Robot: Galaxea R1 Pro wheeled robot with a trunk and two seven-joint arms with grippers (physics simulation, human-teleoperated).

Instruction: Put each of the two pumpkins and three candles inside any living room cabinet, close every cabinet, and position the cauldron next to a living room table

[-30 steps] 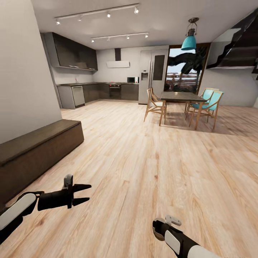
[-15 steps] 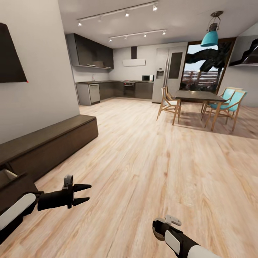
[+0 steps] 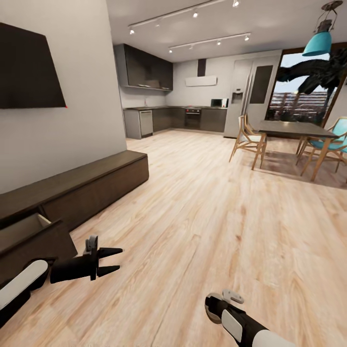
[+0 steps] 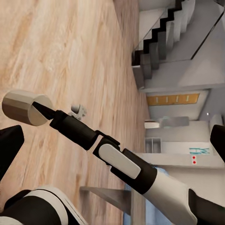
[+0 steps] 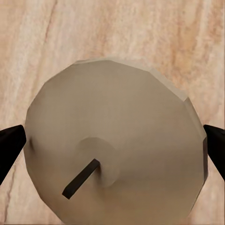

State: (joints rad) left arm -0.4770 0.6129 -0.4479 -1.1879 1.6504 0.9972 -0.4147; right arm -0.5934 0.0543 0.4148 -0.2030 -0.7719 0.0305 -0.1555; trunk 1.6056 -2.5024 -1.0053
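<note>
Right end effector (image 5: 112, 140) clenched on a beige candle (image 5: 115, 140) above bare plank floor (image 3: 217, 217). Left end effector (image 3: 112, 260) released, beside the dark cabinet (image 3: 86, 183), one front (image 3: 46, 241) ajar. Dining table (image 3: 294, 129) well apart.

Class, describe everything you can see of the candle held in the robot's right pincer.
The candle is a short, stubby, beige-tan cylinder with a faceted rim. Its flat top has a small raised centre bearing a dark, slanted wick. It looks matte and waxy. The right pincer grips it, one dark fingertip at each side. It hangs above the wooden floor. The left wrist view shows it sideways.

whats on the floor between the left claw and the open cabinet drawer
Nothing: in the head view, bare wood floor separates the left claw from the low dark brown cabinet's open drawer.
</note>
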